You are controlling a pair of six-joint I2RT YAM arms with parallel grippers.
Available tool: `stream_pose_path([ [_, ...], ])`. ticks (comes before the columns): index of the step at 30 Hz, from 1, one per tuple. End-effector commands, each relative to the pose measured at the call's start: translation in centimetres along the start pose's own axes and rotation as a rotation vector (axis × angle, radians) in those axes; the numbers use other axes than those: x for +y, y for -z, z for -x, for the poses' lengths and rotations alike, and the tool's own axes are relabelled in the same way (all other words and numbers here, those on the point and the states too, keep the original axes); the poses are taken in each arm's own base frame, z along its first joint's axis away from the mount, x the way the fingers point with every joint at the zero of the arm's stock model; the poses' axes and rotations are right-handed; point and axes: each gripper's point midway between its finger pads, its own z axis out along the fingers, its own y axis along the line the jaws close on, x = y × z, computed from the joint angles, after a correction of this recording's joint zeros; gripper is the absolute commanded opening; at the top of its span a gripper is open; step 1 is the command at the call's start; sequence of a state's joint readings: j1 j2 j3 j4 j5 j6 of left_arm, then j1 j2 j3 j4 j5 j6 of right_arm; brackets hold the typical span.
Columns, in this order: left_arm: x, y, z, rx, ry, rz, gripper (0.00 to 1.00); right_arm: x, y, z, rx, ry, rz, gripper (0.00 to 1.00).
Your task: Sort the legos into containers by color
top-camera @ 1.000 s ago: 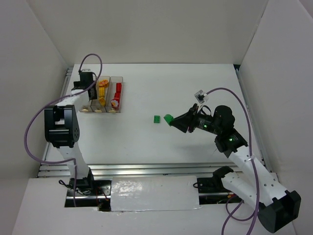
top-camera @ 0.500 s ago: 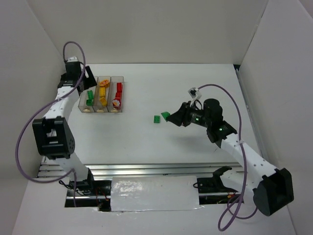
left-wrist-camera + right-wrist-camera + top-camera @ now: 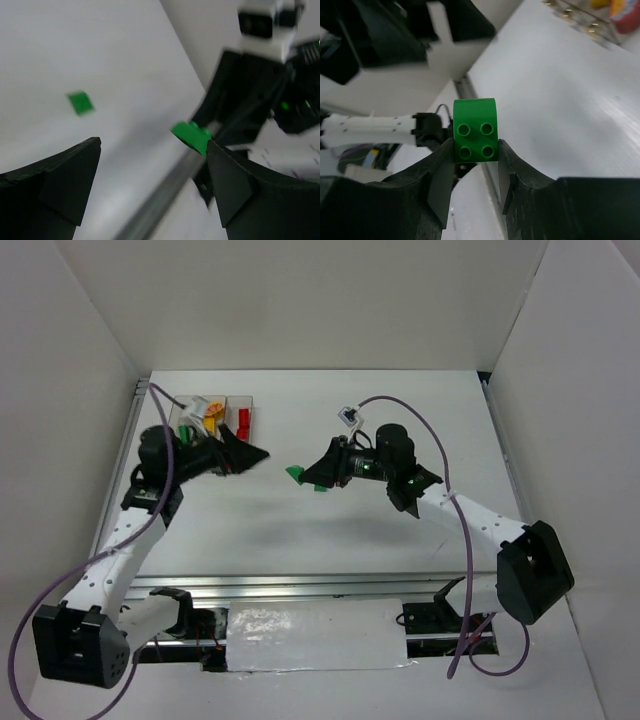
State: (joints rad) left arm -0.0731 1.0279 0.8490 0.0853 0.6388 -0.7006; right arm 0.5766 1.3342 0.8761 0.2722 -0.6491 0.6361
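Note:
My right gripper (image 3: 306,476) is shut on a green lego (image 3: 295,473), held above the table mid-field; in the right wrist view the studded green lego (image 3: 475,129) sits between the fingers (image 3: 440,170). A second green lego (image 3: 319,486) lies on the table beside it and also shows in the left wrist view (image 3: 80,102). My left gripper (image 3: 250,454) is open and empty, pointing at the right gripper, whose held lego it sees (image 3: 191,136). The clear containers (image 3: 228,400) at the back left hold yellow (image 3: 212,418), red (image 3: 243,420) and green (image 3: 185,432) legos, partly hidden by the left arm.
White walls enclose the table on three sides. A metal rail (image 3: 300,586) runs along the near edge. The containers show blurred in the right wrist view (image 3: 590,17) at the top right.
My left arm swung away from the containers toward the table's middle. My right gripper moved left with the green lego in it, past the green lego on the table.

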Motion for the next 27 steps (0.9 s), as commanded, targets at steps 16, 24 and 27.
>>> stream_pose_path([
  [16, -16.8, 2.5, -5.4, 0.141, -0.095, -0.653, 0.79, 10.5, 4.5, 0.6, -0.034, 0.168, 0.413, 0.00],
  [24, -15.8, 1.1, -6.0, 0.161, -0.079, -0.603, 0.83, 11.2, 5.1, 0.3, -0.041, 0.188, 0.451, 0.00],
  [27, -15.7, 0.9, -6.2, 0.169, -0.068, -0.609, 0.83, 11.2, 5.4, 0.6, -0.062, 0.202, 0.439, 0.00],
])
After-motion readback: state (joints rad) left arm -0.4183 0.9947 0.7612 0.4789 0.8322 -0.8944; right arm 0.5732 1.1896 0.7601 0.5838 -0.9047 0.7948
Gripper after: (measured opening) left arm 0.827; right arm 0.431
